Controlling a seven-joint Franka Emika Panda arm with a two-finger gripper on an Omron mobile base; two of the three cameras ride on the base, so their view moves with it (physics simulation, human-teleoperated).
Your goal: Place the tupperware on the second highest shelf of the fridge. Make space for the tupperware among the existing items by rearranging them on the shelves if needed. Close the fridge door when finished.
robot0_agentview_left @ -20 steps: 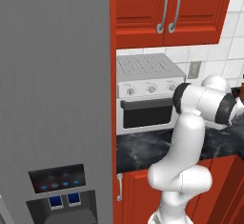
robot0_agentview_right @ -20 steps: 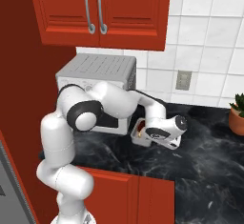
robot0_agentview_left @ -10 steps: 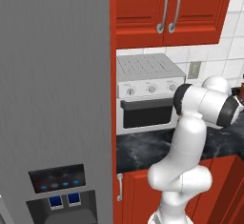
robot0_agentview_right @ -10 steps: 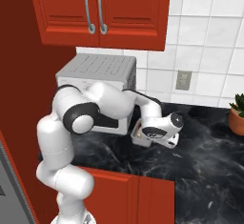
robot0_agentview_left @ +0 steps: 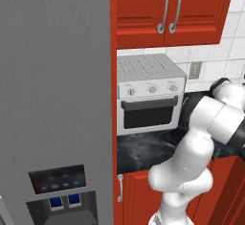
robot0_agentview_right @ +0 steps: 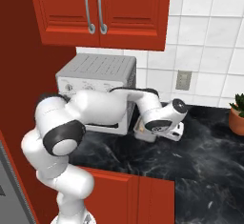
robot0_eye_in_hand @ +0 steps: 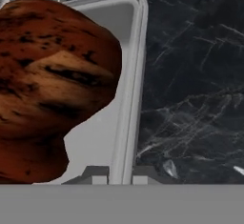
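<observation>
- Gripper [robot0_eye_in_hand: 120, 173] closed on the right-hand rim of the tupperware [robot0_eye_in_hand: 125, 51]; one finger sits inside the wall, the other outside.
- Tupperware rests on the black marbled counter [robot0_agentview_right: 200, 156], just to the right of the toaster oven [robot0_agentview_right: 95, 82], mostly hidden behind the hand in the right base view.
- Reddish-brown mottled lump [robot0_eye_in_hand: 47, 80] lies inside the container, close to the gripped rim.
- Fridge [robot0_agentview_left: 52, 99] stands left of the counter, doors shut.
</observation>
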